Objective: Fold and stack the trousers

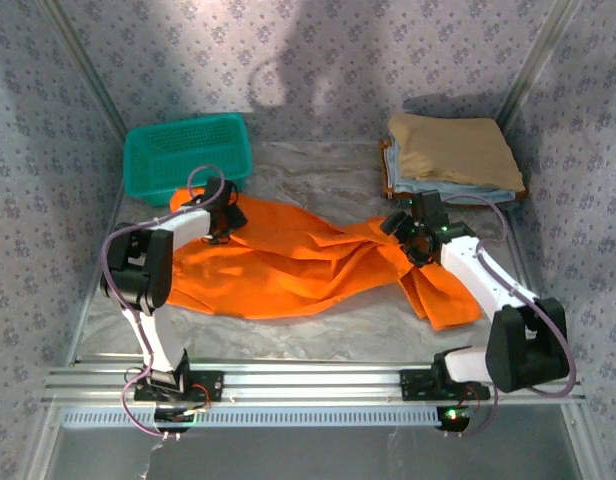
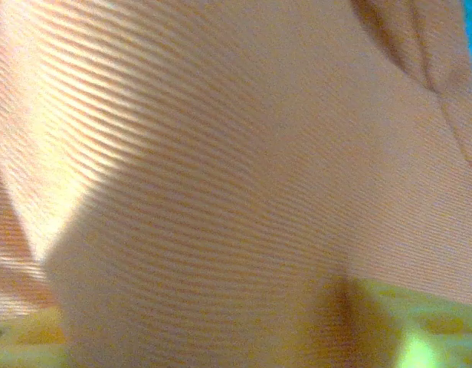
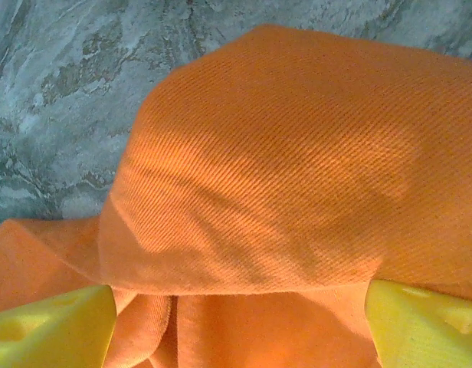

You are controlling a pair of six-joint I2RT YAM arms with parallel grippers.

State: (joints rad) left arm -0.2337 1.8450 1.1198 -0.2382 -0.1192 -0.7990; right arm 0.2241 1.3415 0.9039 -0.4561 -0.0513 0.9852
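The left claw [image 1: 220, 215] sat low on the trousers' [image 1: 288, 265] far left end, just in front of the teal basket [image 1: 188, 150]. From above, its jaws were visible against the orange cloth. In its own camera the orange cloth [image 2: 221, 192] pressed so close to the lens that the weave blurred. Only slivers of the yellow pads [image 2: 427, 330] showed at the bottom corners, with cloth bulging between them. That claw was not clamped on the fabric but merely standing open around it.

The right claw [image 1: 406, 232] rested over the bunched right part of the garment. Its wrist view showed the two yellow pads [image 3: 44, 326] set wide apart at the lower corners. A rounded fold of the trousers [image 3: 274, 161] rose between them, apparently loose rather than pinched. Grey marbled surface [image 3: 60, 92] showed beyond the fold.

The trousers lay spread across the middle of the surface [image 1: 318, 165], rumpled and twisted near the centre. One leg ran toward the near right, partly covered by the right arm. At the far right corner, a tan folded garment [image 1: 453, 145] topped light blue folded garments [image 1: 438, 188], of which only the edges showed.
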